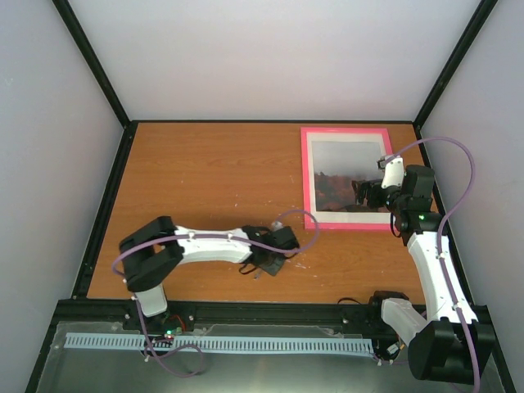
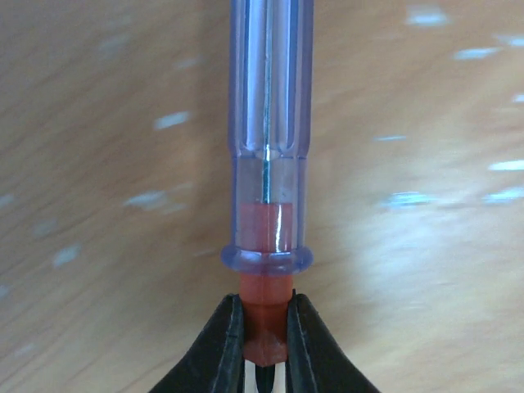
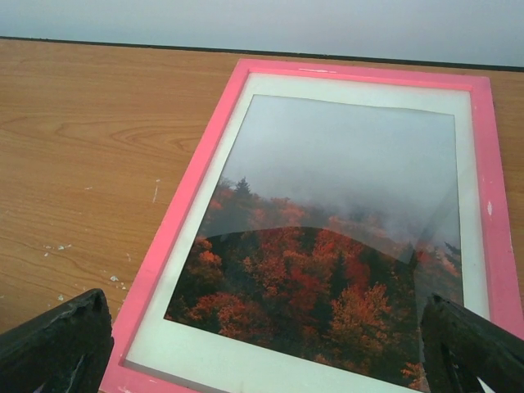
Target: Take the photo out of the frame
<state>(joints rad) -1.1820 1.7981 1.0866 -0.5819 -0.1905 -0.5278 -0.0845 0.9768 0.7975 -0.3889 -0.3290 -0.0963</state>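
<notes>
A thin bright pink rectangular picture frame [image 3: 188,213] lies flat and face up on the brown wooden surface [image 1: 205,180], at its far right part. The large paper photo [image 3: 327,246], grey mist above red-orange autumn trees, sits inside it, ringed by a white mat border [image 3: 237,360]. A dark curved reflection across the trees suggests a glossy pane over the print.

The right gripper [image 3: 264,336] hangs above the frame's near short edge with its black fingers [image 3: 57,344] spread wide, one outside the pink left rail, the other near the right rail, and nothing between them. The left gripper [image 2: 266,327] is low over bare wood, well apart from the frame, clamped on the red end of a screwdriver with a clear purple handle [image 2: 268,123].

The step in hand looks like moving the screwdriver with the left gripper; the frame's back still has to be reached, since the print cannot come out through the front. To get at the back well, the right gripper should narrow and settle on one pink rail only, not on the pane. Lifting one edge and letting the opposite edge pivot on the wood is probably safer than carrying the whole frame. The rail is thin and lies flush, so a finger must slip under it. The screwdriver should stay clear until the backing is turned up.
</notes>
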